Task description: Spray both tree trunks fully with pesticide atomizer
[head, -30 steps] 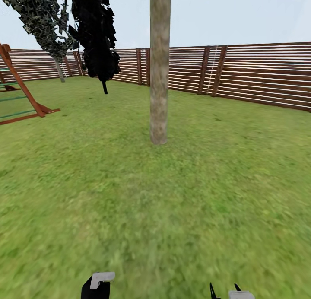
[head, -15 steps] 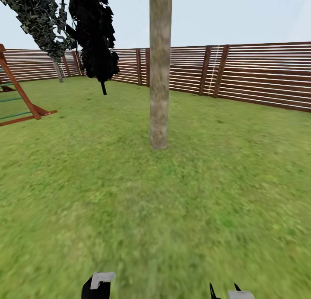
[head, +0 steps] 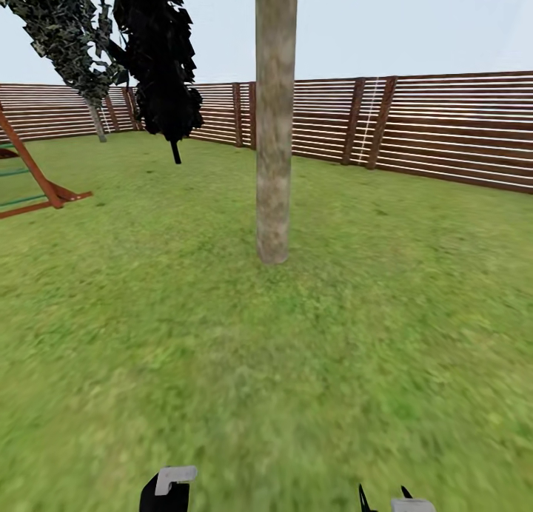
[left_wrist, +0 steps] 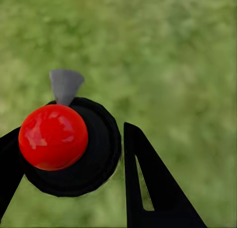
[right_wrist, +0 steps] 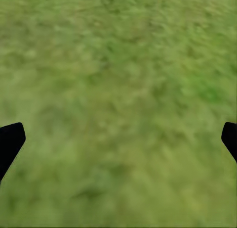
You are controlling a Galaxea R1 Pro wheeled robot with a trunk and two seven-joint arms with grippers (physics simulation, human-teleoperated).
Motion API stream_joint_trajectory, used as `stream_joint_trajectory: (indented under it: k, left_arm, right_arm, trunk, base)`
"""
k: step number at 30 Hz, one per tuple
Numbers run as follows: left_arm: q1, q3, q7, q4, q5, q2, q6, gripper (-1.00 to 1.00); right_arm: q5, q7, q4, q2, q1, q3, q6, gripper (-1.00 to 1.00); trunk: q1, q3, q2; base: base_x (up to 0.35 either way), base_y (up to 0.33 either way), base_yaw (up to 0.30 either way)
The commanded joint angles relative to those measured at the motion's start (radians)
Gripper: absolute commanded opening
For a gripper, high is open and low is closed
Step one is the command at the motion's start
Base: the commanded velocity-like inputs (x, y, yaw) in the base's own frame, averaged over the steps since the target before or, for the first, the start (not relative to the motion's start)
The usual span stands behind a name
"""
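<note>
Rough mottled bark on tree trunk [head: 273, 127]; slatted wooden fence [head: 444, 127].

Right end effector [right_wrist: 118, 139] fingertips [right_wrist: 10, 139] spread wide over blurred lawn [right_wrist: 118, 65].

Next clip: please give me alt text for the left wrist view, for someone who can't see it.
The left end effector holds the pesticide atomizer seen from above: a black round body with a glossy red ball on top and a small grey nozzle. One dark finger sits beside it, over blurred green lawn.
</note>
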Motion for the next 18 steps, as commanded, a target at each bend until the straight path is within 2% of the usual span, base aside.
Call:
stream_joint_trajectory:
  k: [1,18]
  left_arm:
    - [-0.001,0.005,0.004,0.0,-0.01,-0.001,-0.003,-1.0]
    - [-0.001,0.005,0.004,0.001,-0.011,-0.001,-0.003,-1.0]
  right_arm:
    - [0.009,0.001,0.0,0.0,-0.001,-0.008,-0.003,1.0]
    - [0.009,0.001,0.001,0.0,-0.001,-0.008,-0.003,1.0]
  trunk:
    - [0.0,-0.001,0.0]
    - [0.0,-0.001,0.0]
  base:
    - [0.342,0.0,0.0]
    - [0.342,0.0,0.0]
